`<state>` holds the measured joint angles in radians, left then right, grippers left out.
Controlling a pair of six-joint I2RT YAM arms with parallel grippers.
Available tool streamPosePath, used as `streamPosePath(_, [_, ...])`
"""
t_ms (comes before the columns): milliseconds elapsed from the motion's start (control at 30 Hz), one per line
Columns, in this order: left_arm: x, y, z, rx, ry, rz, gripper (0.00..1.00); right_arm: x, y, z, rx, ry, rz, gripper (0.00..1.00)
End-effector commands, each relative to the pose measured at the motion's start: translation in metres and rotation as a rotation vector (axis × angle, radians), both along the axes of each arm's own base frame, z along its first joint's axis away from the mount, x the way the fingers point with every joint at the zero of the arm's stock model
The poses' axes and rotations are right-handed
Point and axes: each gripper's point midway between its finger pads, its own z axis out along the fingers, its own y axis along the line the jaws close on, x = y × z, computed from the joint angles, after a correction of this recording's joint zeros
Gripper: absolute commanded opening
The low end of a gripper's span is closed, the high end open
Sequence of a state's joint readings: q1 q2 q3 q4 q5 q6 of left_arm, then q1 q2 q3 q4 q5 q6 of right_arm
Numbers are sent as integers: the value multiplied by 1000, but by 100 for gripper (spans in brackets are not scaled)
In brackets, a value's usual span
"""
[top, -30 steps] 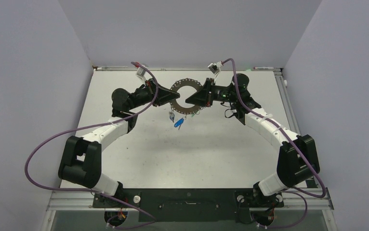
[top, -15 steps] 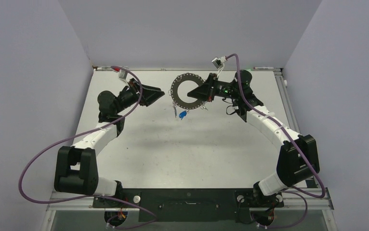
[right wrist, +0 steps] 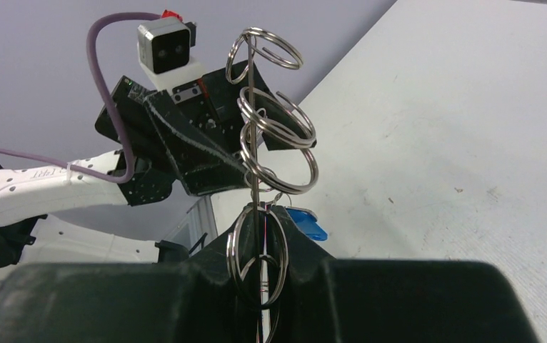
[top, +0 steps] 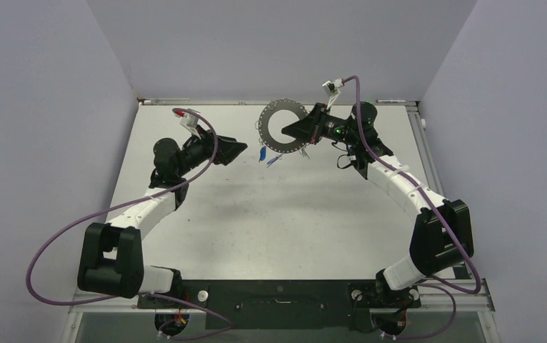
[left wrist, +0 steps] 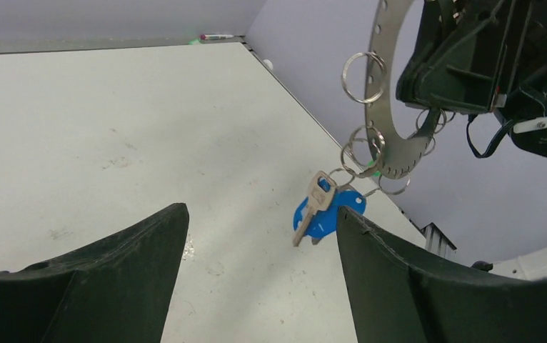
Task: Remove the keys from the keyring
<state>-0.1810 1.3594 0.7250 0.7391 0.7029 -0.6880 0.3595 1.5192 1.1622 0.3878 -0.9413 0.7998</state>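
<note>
My right gripper (top: 293, 133) is shut on the keyring (top: 274, 114), a flat silver disc with a wide hole and wire loops, and holds it up in the air at the back of the table. The keyring is edge-on in the right wrist view (right wrist: 253, 107), clamped between the fingers. The keys (top: 268, 157), a silver key and a blue tag, hang from loops at the ring's lower left; they show in the left wrist view (left wrist: 320, 211). My left gripper (top: 236, 150) is open and empty, left of the keys and apart from them.
The white table (top: 271, 214) is walled on three sides by grey panels. A thin marker-like object (top: 392, 101) lies along the back right edge. The arm bases and a black rail (top: 278, 296) sit at the near edge.
My left gripper let go of the ring and pulled back to the left, open. My right gripper lifted the keyring up and toward the back; the keys swung with it.
</note>
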Motion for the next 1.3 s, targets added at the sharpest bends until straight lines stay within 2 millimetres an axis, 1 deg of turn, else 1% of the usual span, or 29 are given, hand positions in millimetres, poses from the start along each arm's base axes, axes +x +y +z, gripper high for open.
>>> streamPosePath(0, [-7,-18,4,77,-116,-34,72,11,-2,27,43,-66,-47,5])
streamPosePath(133, [-14,-32,-1,95,-144,-59,71,12,-2,28,50,-61,-56,5])
streamPosePath(333, [-12,-49,-9,147,-178,-51,63,11,-2,27,56,-51,-58,5])
streamPosePath(533, [0,-51,-16,180,-193,4,58,10,-2,30,65,-44,-56,5])
streamPosePath(833, [2,-63,-13,190,-258,17,55,10,-3,28,63,-25,-68,5])
streamPosePath(933, [3,-65,-12,188,-272,36,55,10,-2,27,63,-20,-70,5])
streamPosePath(1067, [11,-62,-11,185,-264,91,56,10,-1,27,62,-16,-71,5])
streamPosePath(1133, [14,-63,-10,180,-265,101,58,10,-1,27,63,-15,-73,5])
streamPosePath(1200, [15,-64,-10,180,-271,113,64,10,-1,26,61,-14,-75,5])
streamPosePath(1267, [15,-64,-11,180,-275,127,66,11,-1,24,60,-9,-78,5])
